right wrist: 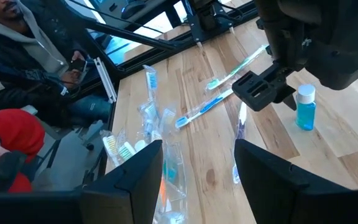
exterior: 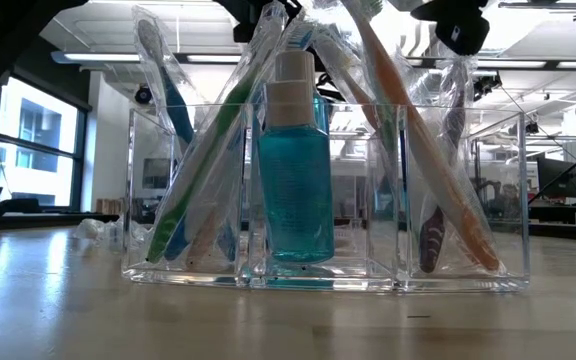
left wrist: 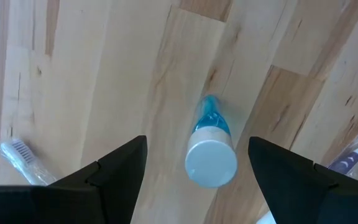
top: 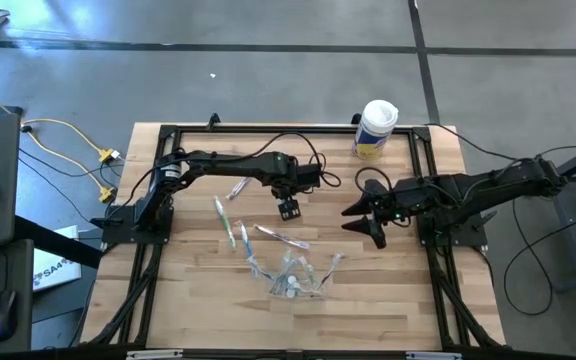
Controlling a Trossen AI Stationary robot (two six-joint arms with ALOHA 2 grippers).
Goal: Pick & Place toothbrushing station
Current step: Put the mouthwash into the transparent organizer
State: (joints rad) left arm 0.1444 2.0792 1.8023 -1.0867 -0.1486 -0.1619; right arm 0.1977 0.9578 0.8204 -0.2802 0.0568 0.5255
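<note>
The left gripper (left wrist: 197,177) hangs with fingers wide apart directly above a small upright blue bottle with a white cap (left wrist: 211,152), likely lining up to grasp it. The clear plastic holder (top: 293,280), already stocked with wrapped toothbrushes, lies at six o'clock from it. The right gripper (top: 368,222) waits open at three o'clock.
</note>
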